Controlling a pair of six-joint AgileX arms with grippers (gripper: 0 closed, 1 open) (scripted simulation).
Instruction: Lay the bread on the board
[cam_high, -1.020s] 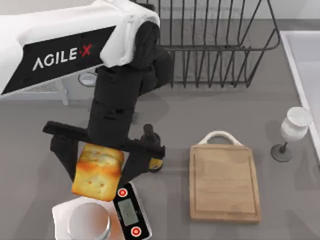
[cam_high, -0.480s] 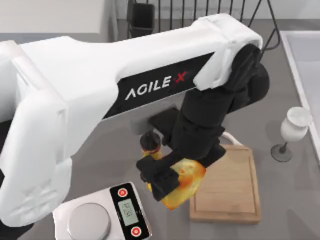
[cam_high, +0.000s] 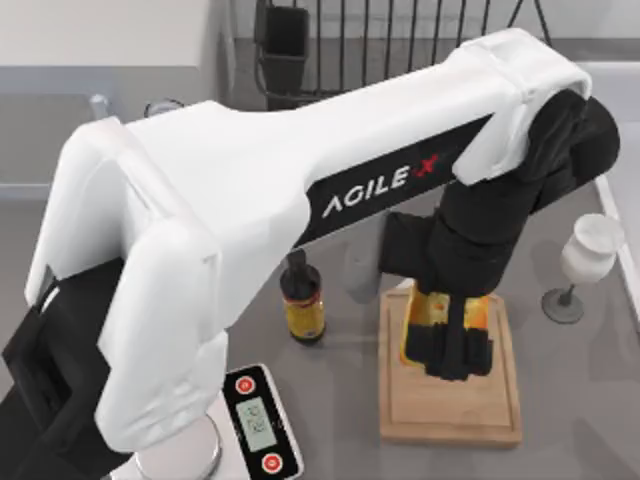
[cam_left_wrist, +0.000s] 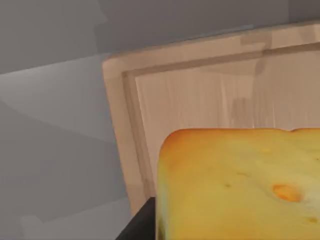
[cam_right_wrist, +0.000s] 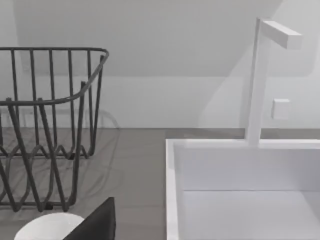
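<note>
The bread (cam_high: 418, 325), a golden-yellow slice with a darker crust, sits between the fingers of my left gripper (cam_high: 450, 345), which is shut on it over the middle of the board (cam_high: 450, 412). The board is light wood with a groove near its edge and lies right of centre in the top view. In the left wrist view the bread's porous face (cam_left_wrist: 240, 185) looms close over the board's grooved corner (cam_left_wrist: 145, 105). Whether the bread touches the wood cannot be told. My right arm is parked by the sink.
A dark bottle (cam_high: 302, 305) stands just left of the board, and a silver-and-black scale (cam_high: 258, 425) lies at the front left. A wine glass (cam_high: 582, 262) stands right of the board. A wire dish rack (cam_high: 400, 40) is at the back, a white sink (cam_right_wrist: 240, 175) on the right.
My left arm has swung right, carrying the bread from above the scale, past the bottle, to over the middle of the board.
</note>
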